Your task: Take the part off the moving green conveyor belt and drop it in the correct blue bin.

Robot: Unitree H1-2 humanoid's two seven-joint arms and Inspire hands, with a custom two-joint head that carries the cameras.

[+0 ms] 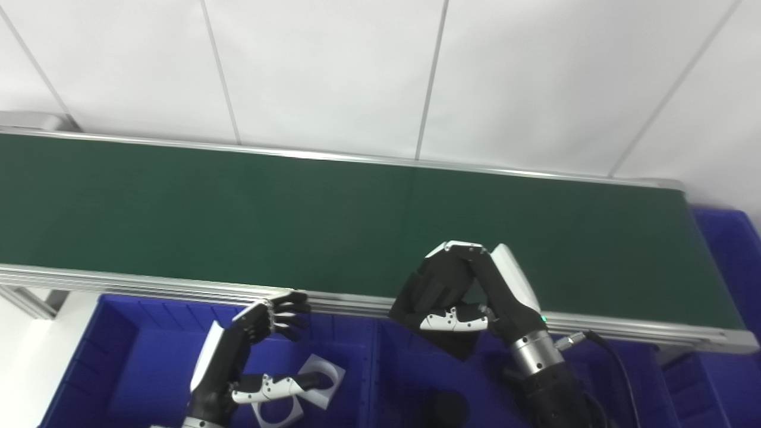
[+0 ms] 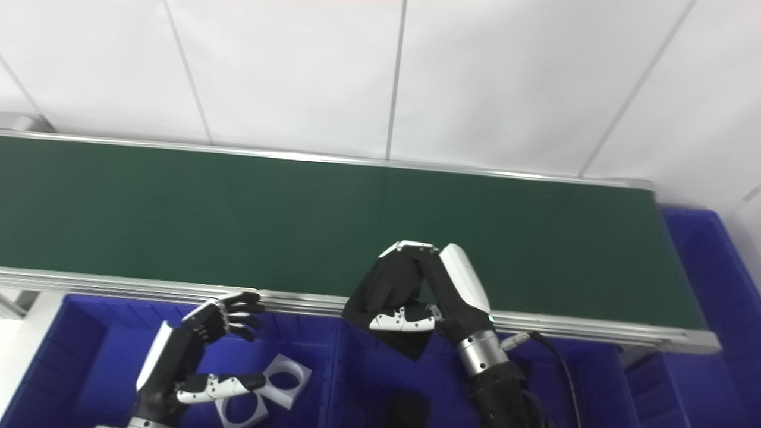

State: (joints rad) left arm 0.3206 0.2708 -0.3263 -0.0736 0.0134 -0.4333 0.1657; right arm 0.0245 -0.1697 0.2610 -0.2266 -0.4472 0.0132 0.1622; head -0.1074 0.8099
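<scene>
— White wall panels run behind the green conveyor belt [image 1: 297,202], and we see nothing lying on its surface. Where do we find the part?

— We see a flat black part [image 1: 443,333] pinched in our right hand [image 1: 469,291], fingers and thumb closed around it, held at the belt's near rail, partly above the middle blue bin [image 1: 404,380].

— And our left hand [image 1: 250,351]?

— It hovers over the left blue bin [image 1: 119,356], fingers spread and loosely curled, thumb out, gripping nothing.

— What lies in the bins?

— We make out two white square pieces with round holes [image 1: 321,371] in the left bin, just beneath our left thumb. A dark object [image 1: 443,410] sits in the middle bin; we cannot tell its shape. Another blue bin [image 1: 731,249] stands past the belt's right end.
</scene>
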